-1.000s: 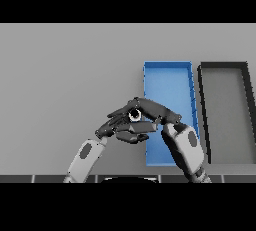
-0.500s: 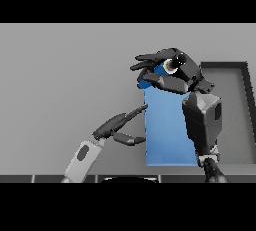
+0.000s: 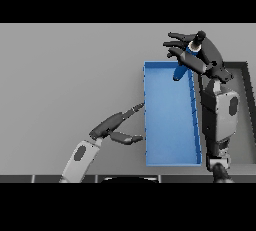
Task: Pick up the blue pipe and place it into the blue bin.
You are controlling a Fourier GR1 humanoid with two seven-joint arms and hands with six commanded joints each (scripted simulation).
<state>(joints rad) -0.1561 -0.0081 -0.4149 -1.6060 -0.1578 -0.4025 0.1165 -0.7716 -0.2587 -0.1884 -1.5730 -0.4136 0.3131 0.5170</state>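
Right hand was raised over the far right corner of the blue bin, fingers curled round the blue pipe, whose lower end hung above the bin's far end. Left hand sat just left of the bin's near half, fingers straight and loose, holding nothing. A dark bin lay right of the blue bin.

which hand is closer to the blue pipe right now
Right. The right hand is on the blue pipe over the bin's far corner; the left hand sits beside the bin's near left.
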